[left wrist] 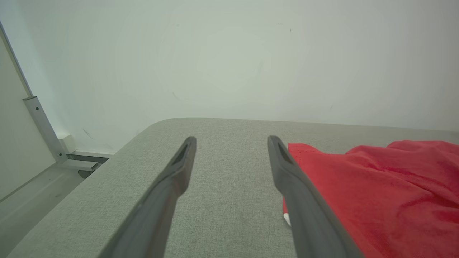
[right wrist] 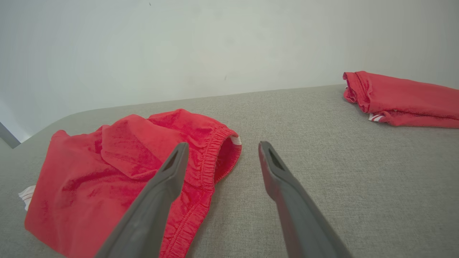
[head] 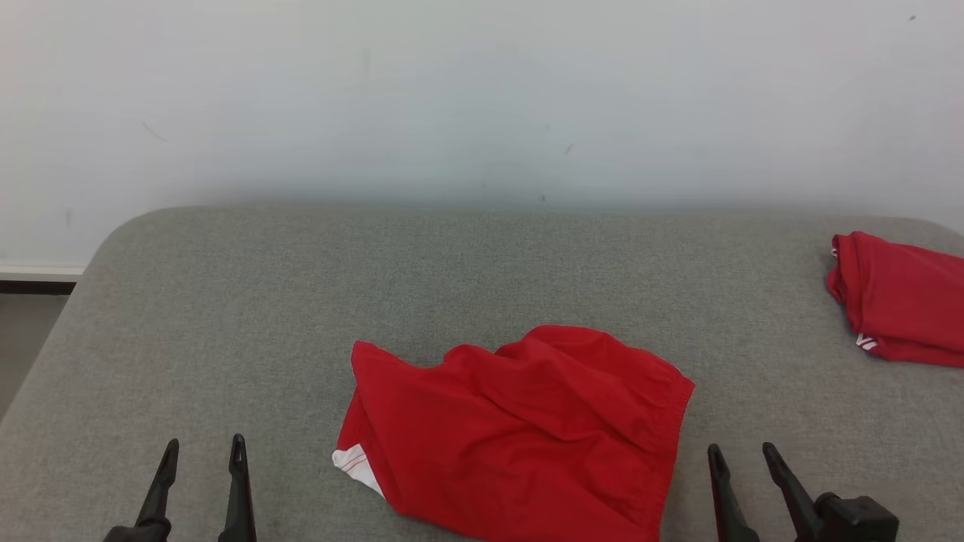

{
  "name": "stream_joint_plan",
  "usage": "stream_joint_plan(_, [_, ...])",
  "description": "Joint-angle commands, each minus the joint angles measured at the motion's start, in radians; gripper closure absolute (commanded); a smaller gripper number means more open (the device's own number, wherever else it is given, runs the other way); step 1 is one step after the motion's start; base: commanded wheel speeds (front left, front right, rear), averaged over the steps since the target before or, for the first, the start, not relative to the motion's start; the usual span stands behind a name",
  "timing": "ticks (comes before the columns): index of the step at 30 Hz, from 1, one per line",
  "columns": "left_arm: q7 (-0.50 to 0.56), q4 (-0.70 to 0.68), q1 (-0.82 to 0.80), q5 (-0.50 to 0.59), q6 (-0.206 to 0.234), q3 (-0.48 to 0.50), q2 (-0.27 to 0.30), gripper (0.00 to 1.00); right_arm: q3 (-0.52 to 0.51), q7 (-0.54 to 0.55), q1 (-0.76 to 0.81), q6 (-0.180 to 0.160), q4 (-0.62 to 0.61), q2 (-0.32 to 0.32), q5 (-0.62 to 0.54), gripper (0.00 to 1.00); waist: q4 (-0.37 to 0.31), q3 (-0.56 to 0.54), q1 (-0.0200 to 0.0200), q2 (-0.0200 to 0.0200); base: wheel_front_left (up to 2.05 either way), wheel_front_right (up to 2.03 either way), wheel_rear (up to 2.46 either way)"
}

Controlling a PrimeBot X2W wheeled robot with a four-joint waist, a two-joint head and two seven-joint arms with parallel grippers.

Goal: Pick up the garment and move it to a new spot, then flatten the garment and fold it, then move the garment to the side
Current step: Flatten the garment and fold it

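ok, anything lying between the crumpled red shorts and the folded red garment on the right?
Nothing. Only bare grey surface runs between the crumpled shorts and the folded garment. The head view shows it, and so does the right wrist view.

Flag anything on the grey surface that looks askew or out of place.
The red garment in the middle lies rumpled and skewed, with ridges across it and a white-striped corner poking out at its left. The folded red garment at the far right looks tidy. No spill or tear shows.
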Motion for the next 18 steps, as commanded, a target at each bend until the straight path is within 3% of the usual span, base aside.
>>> stream_joint_plan(1, [-0.003, 0.004, 0.002, 0.013, -0.002, 0.003, -0.003, 0.0, 0.006, -0.004, -0.006, -0.002, 0.003, -0.003, 0.006, 0.0, 0.001, -0.002, 0.0001, 0.0, 0.0, 0.0, 0.0])
stream_joint_plan(8, [-0.003, 0.005, -0.014, 0.024, -0.01, -0.006, -0.015, 0.0, 0.058, 0.013, -0.07, -0.002, 0.071, -0.05, 0.012, 0.0, 0.024, 0.004, 0.0001, 0.0, 0.0, 0.0, 0.0])
stream_joint_plan(18, [-0.003, 0.016, -0.033, 0.034, -0.022, -0.033, -0.027, 0.0, 0.082, -0.008, -0.205, -0.002, 0.314, -0.093, 0.026, 0.0, 0.081, 0.026, 0.0001, 0.0, 0.0, 0.0, 0.0])
